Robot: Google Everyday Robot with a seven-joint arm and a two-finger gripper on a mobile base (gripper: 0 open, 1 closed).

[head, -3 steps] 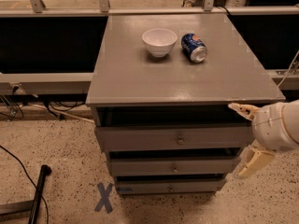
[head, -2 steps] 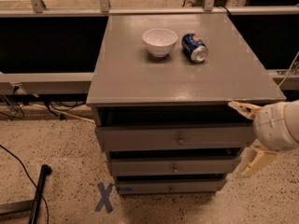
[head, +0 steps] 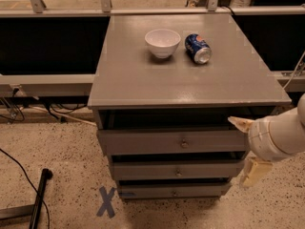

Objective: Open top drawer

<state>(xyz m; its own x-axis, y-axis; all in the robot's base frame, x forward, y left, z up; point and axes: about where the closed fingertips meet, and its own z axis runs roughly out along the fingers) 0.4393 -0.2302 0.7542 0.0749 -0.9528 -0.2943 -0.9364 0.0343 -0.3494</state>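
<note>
Claw (head: 242, 148) right of top drawer (head: 171, 141); bowl (head: 162, 42) left of can (head: 198, 48).

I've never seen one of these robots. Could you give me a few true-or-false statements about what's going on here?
1. A bowl and a can sit on the cabinet. True.
2. The can stands upright. False: it lies on its side.
3. The pincer grips the top drawer by its knob. False: it is open, at the drawer's right end, away from the knob.
4. The cabinet has three drawers. True.
</note>
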